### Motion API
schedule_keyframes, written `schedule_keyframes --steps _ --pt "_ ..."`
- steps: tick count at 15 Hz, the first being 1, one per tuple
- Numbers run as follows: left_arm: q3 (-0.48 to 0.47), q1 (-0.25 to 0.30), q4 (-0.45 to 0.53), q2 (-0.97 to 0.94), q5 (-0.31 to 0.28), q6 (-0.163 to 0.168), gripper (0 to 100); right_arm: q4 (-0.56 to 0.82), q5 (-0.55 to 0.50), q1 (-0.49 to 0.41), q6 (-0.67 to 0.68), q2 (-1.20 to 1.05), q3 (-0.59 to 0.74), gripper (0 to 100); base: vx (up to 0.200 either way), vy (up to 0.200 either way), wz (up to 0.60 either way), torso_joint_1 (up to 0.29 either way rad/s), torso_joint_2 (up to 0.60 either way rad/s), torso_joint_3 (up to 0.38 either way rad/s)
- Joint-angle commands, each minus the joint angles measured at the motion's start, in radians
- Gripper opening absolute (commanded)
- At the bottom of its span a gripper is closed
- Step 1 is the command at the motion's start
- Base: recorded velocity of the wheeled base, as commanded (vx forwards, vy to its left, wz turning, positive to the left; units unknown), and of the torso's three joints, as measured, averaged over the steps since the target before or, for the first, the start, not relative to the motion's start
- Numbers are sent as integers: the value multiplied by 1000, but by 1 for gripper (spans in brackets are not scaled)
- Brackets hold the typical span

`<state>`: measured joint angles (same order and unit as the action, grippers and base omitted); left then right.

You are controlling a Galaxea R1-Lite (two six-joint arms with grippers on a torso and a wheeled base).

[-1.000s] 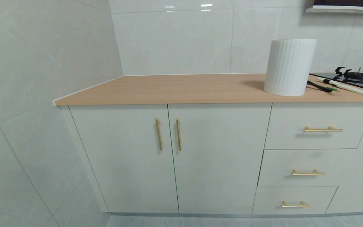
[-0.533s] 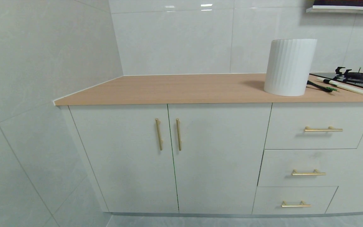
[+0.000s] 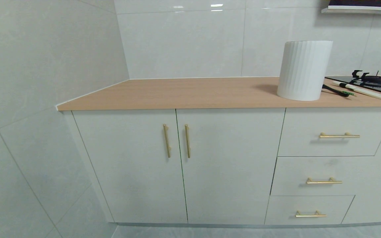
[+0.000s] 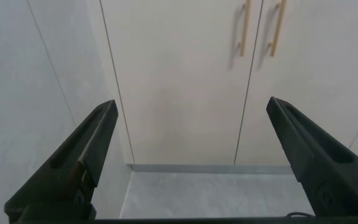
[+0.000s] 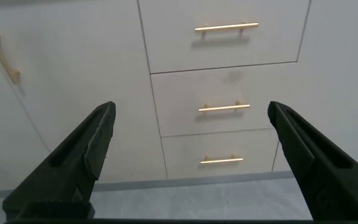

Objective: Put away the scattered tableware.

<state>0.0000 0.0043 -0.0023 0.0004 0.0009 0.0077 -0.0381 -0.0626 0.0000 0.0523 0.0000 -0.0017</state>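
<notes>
Scattered tableware on the desk [image 3: 184, 94] by the white ribbed holder [image 3: 304, 70].
A black utensil [image 3: 337, 91] and a long white utensil [image 3: 359, 90] lie just beside the holder, toward the stove burner [image 3: 375, 80]. The left gripper [image 4: 191, 107] and the right gripper [image 5: 191, 109] are both spread, facing the cabinet fronts [image 3: 230, 158] below it.

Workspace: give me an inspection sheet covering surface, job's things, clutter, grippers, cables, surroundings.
Surface: wooden counter, closed doors and drawers below.
Job's things: white holder upright on the counter; black utensil and white utensil lying beside it, toward the stove.
Clutter: nothing seen.
Grippers: left gripper open, facing the doors; right gripper open, facing the drawers; both empty.
Cables: nothing seen.
Surroundings: tiled walls.
</notes>
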Motion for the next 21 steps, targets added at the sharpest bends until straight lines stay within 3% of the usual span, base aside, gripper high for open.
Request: schedule_keyframes --steps 1,21 --pt "0 0 1 0 1 3 100 0 -2 0 1 2 2 100 0 0 0 0 0 0" --pt "0 0 1 0 1 -5 100 1 -17 0 -2 2 2 100 0 0 0 0 0 0"
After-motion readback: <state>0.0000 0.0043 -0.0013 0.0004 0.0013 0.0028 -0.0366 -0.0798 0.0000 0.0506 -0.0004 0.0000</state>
